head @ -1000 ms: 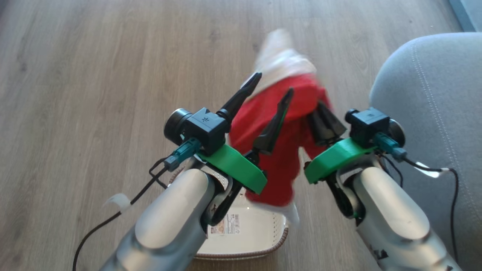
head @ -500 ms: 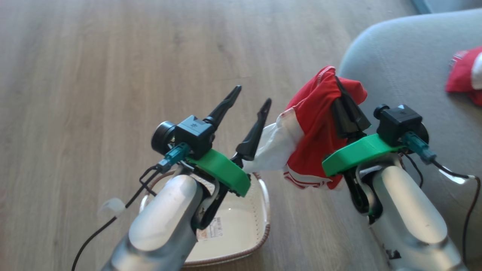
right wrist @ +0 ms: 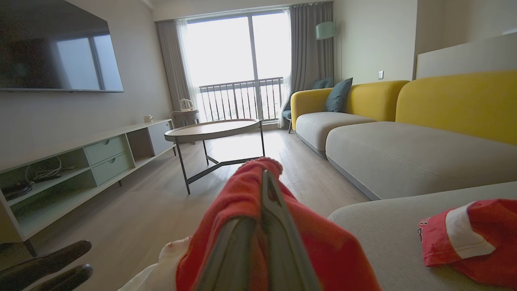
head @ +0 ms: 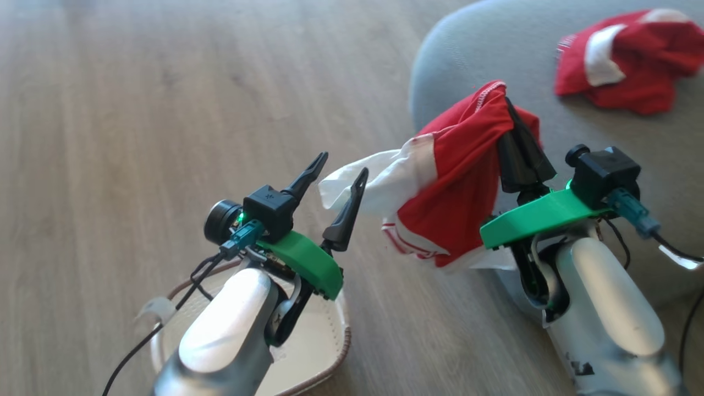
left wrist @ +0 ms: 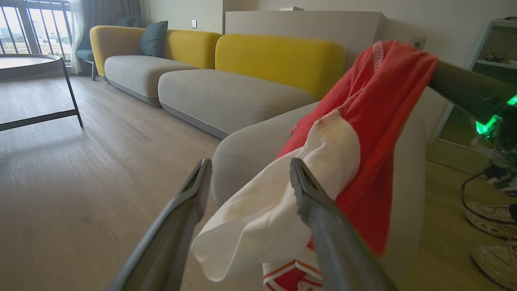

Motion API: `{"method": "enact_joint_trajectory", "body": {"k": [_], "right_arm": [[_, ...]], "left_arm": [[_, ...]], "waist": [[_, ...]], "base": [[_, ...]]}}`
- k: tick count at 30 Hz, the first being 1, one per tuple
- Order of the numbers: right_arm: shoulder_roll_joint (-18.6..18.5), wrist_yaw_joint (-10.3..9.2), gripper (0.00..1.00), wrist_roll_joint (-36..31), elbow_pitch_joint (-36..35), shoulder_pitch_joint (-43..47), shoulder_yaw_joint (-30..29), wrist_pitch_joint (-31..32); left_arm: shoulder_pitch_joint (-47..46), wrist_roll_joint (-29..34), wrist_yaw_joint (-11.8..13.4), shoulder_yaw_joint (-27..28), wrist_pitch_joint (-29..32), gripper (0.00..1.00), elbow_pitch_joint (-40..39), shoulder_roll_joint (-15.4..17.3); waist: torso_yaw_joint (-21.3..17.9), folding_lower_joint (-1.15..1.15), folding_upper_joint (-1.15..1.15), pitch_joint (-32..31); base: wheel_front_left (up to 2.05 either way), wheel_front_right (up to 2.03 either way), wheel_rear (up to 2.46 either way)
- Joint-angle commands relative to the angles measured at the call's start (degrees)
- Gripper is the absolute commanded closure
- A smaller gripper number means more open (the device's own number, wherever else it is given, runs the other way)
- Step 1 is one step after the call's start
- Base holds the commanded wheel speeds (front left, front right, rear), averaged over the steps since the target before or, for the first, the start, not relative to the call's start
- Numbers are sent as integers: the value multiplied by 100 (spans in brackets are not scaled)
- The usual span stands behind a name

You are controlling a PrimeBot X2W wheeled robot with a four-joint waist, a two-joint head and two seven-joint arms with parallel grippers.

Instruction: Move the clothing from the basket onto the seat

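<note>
— Clothing (head: 440, 220): where is it just now?
— One red and white garment (head: 456, 181) hangs in the air, pinched in the right gripper (head: 509, 110), whose fingers are pressed together on its red top fold. A second garment (head: 621, 60) lies on the seat (head: 484, 49).
— How do the arms stand?
— Both forearms (head: 231, 319) rise from the bottom of the head view, fingers pointing up and away. The right one is raised at the seat's rounded edge, with the cloth draping down its left side. The left gripper (head: 342, 166) sits lower, above the basket (head: 344, 335), fingers spread and gripping nothing. The garment's white end hangs just beside one fingertip; whether it touches I cannot tell.
— And against a second ago?
— The camera has swung toward the seat, so the basket sits lower left in the view. Then the garment dangled, blurred, between the two grippers over the basket; now it is past the basket's rim, over the wooden floor (head: 137, 110) and the seat's edge.
</note>
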Motion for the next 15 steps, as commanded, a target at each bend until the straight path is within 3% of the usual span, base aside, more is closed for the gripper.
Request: {"method": "enact_joint_trajectory", "body": {"k": [1, 10, 15], "right_arm": [[21, 40, 100, 36, -275, -100, 40, -28], [45, 40, 100, 94, -485, -37, -9, -28], [10, 40, 100, 91, -578, 13, -143, -28]], "left_arm": [[-125, 58, -53, 248, -28, 0, -109, 79], [-35, 105, -180, 349, -28, 0, 112, 92], [-64, 125, -217, 323, -28, 0, 160, 68]], "waist": [[-268, 0, 0, 32], [-992, 0, 0, 74], [-1153, 0, 0, 112]], "base": [[0, 0, 0], [0, 0, 0], [0, 0, 0]]}}
